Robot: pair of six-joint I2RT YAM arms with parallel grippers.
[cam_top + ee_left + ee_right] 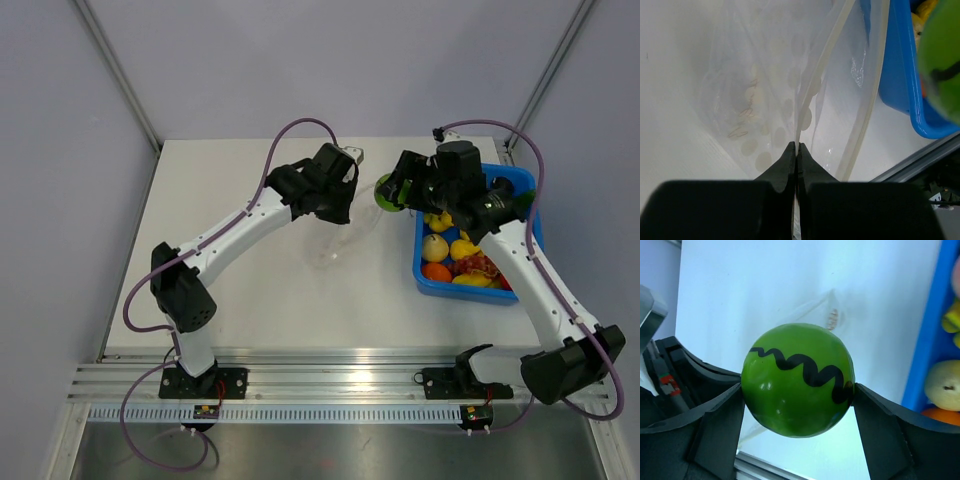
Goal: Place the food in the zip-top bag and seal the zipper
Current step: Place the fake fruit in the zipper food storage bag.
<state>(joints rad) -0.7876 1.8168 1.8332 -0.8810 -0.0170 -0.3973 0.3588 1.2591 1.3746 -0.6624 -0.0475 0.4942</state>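
The clear zip-top bag (335, 240) lies at the table's middle, mouth toward the right; it also fills the left wrist view (765, 100). My left gripper (797, 150) is shut on the bag's zipper strip (812, 80) and holds that mouth edge up. My right gripper (798, 390) is shut on a green toy watermelon with a black wavy stripe (798, 379). In the top view the watermelon (384, 193) hangs just right of the bag's mouth, close to the left gripper (345, 205). More food (462, 252), yellow, orange and red, lies in the blue bin.
The blue bin (430, 283) stands at the right of the table, under the right arm; its wall also shows in the left wrist view (900, 75). The table's metal front rail (330, 375) runs along the near edge.
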